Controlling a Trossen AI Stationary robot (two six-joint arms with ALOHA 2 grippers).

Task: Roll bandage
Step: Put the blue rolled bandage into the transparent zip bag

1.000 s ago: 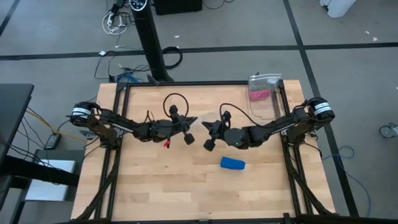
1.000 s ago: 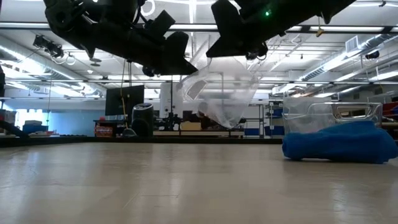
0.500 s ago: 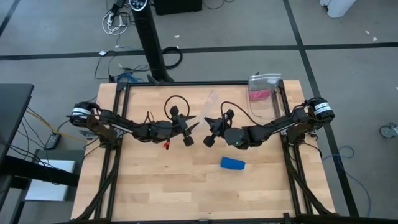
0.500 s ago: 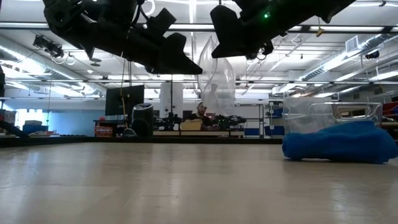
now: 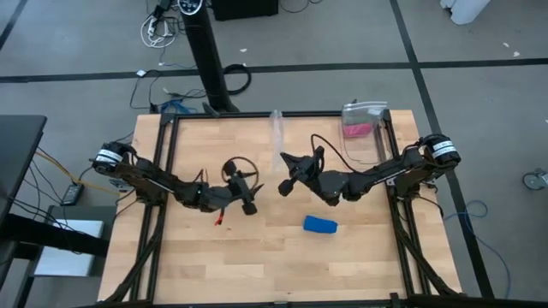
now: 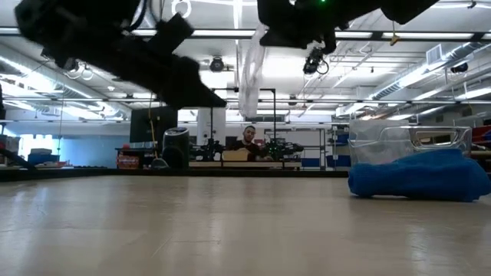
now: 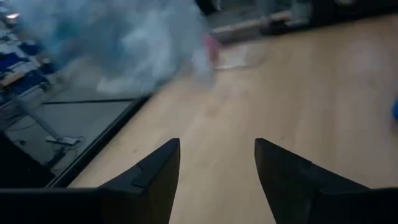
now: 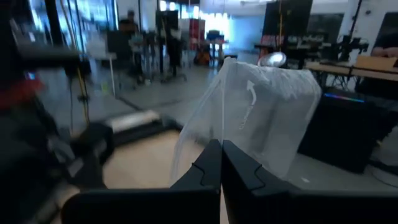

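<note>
The left claw has let go of the clear plastic bag and dropped back toward the near-left of it, fingers parted and empty. The right claw now holds the bag alone, fingers pinched tight on its edge; the bag hangs narrower than half a second ago. The blue rolled bandage lies unmoved on the wooden desk, near and to the right of the bag. A clear plastic container with pink contents sits at the desk's far-right corner.
</note>
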